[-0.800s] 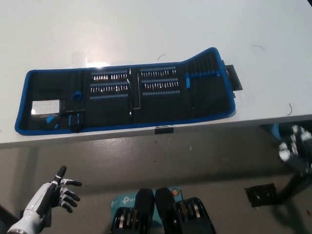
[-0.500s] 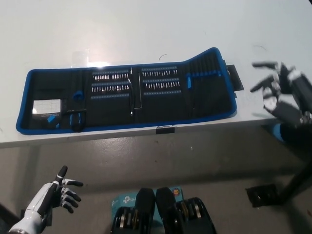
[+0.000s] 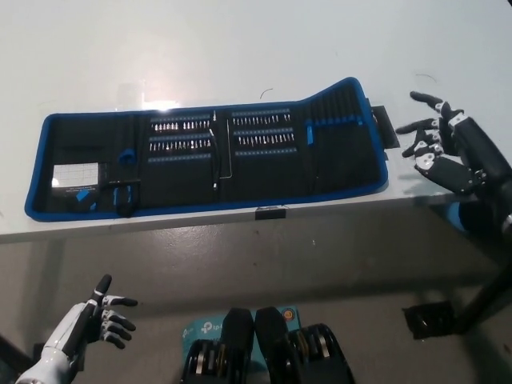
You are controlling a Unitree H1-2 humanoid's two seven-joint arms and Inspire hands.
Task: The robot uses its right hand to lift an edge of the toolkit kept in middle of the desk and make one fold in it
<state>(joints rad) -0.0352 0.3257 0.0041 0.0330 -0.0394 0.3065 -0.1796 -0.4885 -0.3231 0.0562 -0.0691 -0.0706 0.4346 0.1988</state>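
The toolkit lies unrolled across the white desk, a long black roll with a blue border, rows of small bits and a few blue tools inside. Its right end is slightly raised, with a black strap sticking out. My black right hand hovers over the desk just right of that end, open with fingers spread, not touching the toolkit. My white left hand rests open at the lower left, below the desk edge.
The desk's front edge runs just below the toolkit. A blue box sits on the floor near the bottom middle. A black stand base is on the floor at the lower right.
My right hand rose from below the desk edge at the far right to desk level and moved closer to the toolkit's right end. The left hand barely moved.
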